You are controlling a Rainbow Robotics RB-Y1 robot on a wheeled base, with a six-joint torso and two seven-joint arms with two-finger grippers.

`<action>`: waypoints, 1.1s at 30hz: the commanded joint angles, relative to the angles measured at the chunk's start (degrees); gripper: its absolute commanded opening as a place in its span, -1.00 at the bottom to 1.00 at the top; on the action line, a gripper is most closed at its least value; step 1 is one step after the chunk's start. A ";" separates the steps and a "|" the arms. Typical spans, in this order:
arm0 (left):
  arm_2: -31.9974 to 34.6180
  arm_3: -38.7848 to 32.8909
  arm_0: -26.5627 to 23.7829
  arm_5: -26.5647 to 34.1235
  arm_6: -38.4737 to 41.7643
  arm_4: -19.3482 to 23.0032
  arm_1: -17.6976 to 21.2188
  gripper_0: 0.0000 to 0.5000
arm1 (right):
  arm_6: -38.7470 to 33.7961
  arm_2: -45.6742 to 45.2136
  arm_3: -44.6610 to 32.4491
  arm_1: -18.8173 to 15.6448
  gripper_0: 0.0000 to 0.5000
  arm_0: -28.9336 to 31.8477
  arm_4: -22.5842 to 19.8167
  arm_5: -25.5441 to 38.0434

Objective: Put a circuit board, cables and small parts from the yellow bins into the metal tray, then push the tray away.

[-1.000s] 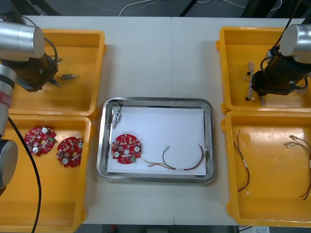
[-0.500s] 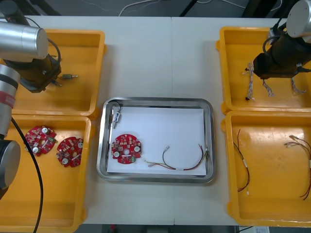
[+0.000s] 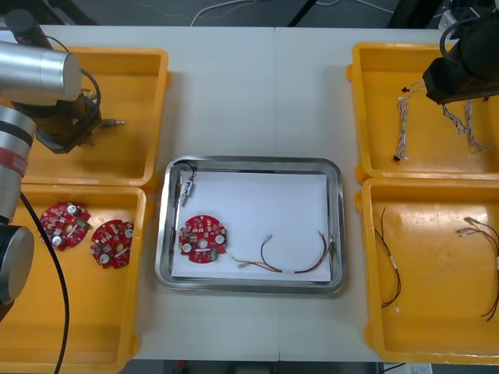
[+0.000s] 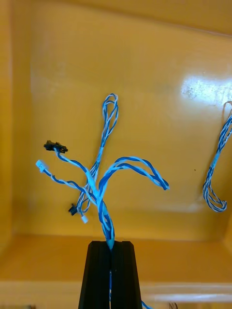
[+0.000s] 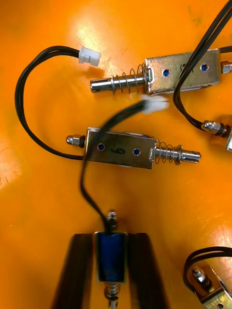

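Low in the back left yellow bin [image 3: 148,101], my left gripper [image 3: 84,129] [image 5: 111,251] is closing on a small metal part [image 5: 111,258] whose black lead curls away from the fingers. Two more small metal parts [image 5: 121,149] [image 5: 179,77] lie just beyond it. My right gripper [image 3: 451,92] [image 4: 110,247] hangs above the back right bin [image 3: 366,109], shut on a twisted blue and white cable [image 4: 102,190] [image 3: 401,125] that dangles below it. The metal tray [image 3: 249,162] holds a red circuit board [image 3: 203,238], a red and yellow cable [image 3: 290,266] and a small metal part [image 3: 185,187].
Two circuit boards [image 3: 66,224] [image 3: 113,243] lie in the front left bin [image 3: 78,327]. The front right bin [image 3: 437,312] holds red and yellow cables [image 3: 390,261] [image 3: 479,230]. Another blue and white cable [image 4: 215,176] rests on the back right bin's floor.
My left gripper has begun closing on the small metal part. My right gripper has lifted up, drawing the blue and white cable off the bin floor.
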 commanded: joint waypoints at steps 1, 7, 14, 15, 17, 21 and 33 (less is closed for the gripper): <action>-1.15 -0.19 -2.98 -0.35 -1.10 0.64 -0.56 -1.00 | 3.07 -2.80 -5.17 -2.47 -1.00 -0.44 -3.82 2.60; -1.15 -0.46 -2.98 -0.17 -1.54 0.81 -0.65 -1.00 | 10.01 -3.06 -8.07 -2.91 -1.00 -0.44 -8.48 3.96; -0.09 -5.90 -2.98 5.54 -2.50 0.72 -0.21 -1.00 | 18.27 0.45 -14.40 -2.91 -1.00 -0.44 -15.25 3.96; 0.26 -7.40 -2.98 7.48 -2.77 0.81 -0.21 -1.00 | 19.33 1.95 -15.45 -2.74 -1.00 -0.44 -16.39 3.96; 0.61 -9.77 -2.89 10.47 -3.12 0.81 -0.12 -1.00 | 20.47 3.62 -17.39 -2.12 -1.00 -0.35 -17.36 3.96; 0.87 -15.75 -2.89 16.79 -3.65 0.81 0.14 -1.00 | 23.55 7.66 -20.38 0.60 -1.00 -0.44 -19.29 3.96; 2.37 -29.72 -2.10 29.23 -9.53 5.82 1.99 -1.00 | 24.95 22.25 -23.19 5.17 -1.00 -0.35 -24.04 1.98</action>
